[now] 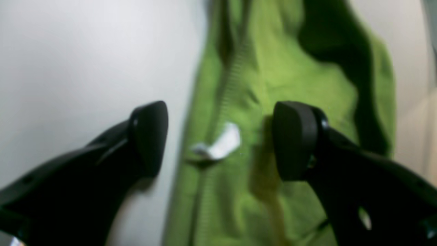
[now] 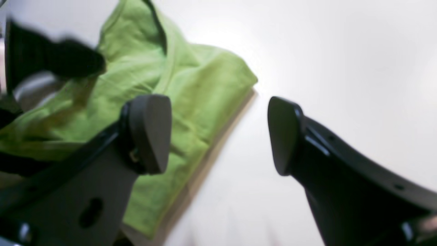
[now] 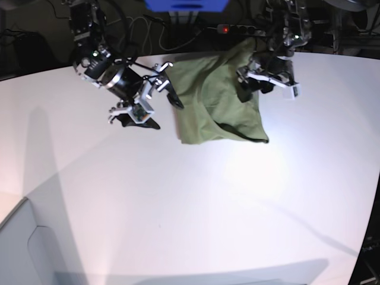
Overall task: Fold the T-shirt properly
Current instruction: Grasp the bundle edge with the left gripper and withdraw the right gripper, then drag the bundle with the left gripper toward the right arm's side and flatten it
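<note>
Lying bunched at the far side of the white table [image 3: 178, 208], the T-shirt [image 3: 217, 101] is seen partly folded, a small white tag [image 1: 222, 143] showing. The left gripper [image 1: 218, 140] is held above it, fingers wide, nothing grasped. The right gripper [image 2: 218, 135], fingers wide and empty, is apparently beside the cloth's edge; blur prevents certainty.

We note both wrist views soft and blurred; the white tabletop [image 2: 341, 51] washes out in glare. In the base view, a bright patch lies below the olive-green cotton T-shirt [image 3: 214, 101], long shadows cross the table, edges curve.
</note>
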You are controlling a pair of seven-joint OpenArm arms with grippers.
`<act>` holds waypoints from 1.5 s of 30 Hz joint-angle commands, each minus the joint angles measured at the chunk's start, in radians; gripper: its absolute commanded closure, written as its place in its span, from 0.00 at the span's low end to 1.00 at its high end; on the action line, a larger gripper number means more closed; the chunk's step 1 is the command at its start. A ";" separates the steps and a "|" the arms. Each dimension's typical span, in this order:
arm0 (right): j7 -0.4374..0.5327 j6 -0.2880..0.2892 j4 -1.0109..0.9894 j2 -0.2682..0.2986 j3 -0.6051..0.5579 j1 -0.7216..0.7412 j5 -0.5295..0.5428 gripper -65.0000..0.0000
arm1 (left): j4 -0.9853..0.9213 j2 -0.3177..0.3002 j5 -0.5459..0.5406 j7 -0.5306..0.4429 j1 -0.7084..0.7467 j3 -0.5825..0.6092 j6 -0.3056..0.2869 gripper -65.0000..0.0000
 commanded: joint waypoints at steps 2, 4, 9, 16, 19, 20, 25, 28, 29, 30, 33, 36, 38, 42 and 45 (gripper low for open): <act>0.025 0.015 0.015 0.001 0.013 -0.002 0.016 0.34 | 0.001 -0.008 -0.005 -0.019 -0.011 -0.003 -0.004 0.29; 0.025 0.015 0.015 0.001 0.011 -0.002 0.015 0.34 | -0.015 -0.008 -0.005 -0.017 -0.024 -0.003 -0.004 0.29; 0.025 0.014 0.015 0.026 0.013 -0.002 0.015 0.34 | -0.027 -0.016 -0.005 -0.014 -0.029 -0.003 -0.005 0.32; 0.025 0.014 0.019 0.024 0.136 -0.021 0.015 0.35 | -0.081 -0.016 -0.005 -0.014 -0.057 -0.003 -0.005 0.90; 0.025 0.014 0.021 0.024 0.177 -0.024 0.016 0.35 | -0.113 -0.016 -0.005 -0.014 -0.061 -0.003 -0.005 1.00; 0.025 0.014 0.021 0.024 0.192 -0.031 0.016 0.35 | -0.120 -0.016 -0.005 -0.014 -0.070 -0.003 -0.005 1.00; 0.028 0.014 0.022 0.023 0.268 -0.051 0.016 0.35 | -0.153 -0.016 0.001 -0.013 -0.103 -0.001 -0.005 1.00; 0.029 0.014 0.024 0.021 0.349 -0.071 0.016 0.35 | -0.182 -0.017 0.004 -0.011 -0.139 0.000 -0.005 1.00; 0.029 0.014 0.033 0.020 0.383 -0.077 0.016 0.35 | -0.194 -0.019 0.006 -0.011 -0.156 0.012 -0.005 1.00; 0.029 0.014 0.041 0.015 0.407 -0.080 0.016 0.35 | -0.203 -0.028 0.006 -0.011 -0.172 0.032 -0.005 1.00; 0.028 0.014 0.065 -0.014 0.513 -0.091 0.016 0.35 | -0.231 -0.112 0.001 -0.011 -0.221 0.150 -0.005 1.00; 0.025 0.014 0.085 -0.054 0.628 -0.094 0.016 0.35 | -0.263 -0.184 0.006 -0.011 -0.297 0.316 -0.005 1.00; 0.025 0.014 0.087 -0.085 0.697 -0.093 0.016 0.35 | -0.308 -0.230 0.006 -0.011 -0.376 0.437 -0.005 1.00; 0.025 0.015 0.087 -0.106 0.800 -0.094 0.016 0.35 | -0.391 -0.286 0.006 -0.011 -0.534 0.635 -0.005 1.00; 0.025 0.015 0.087 -0.106 0.851 -0.100 0.016 0.35 | -0.470 -0.299 0.007 -0.011 -0.672 0.795 -0.005 1.00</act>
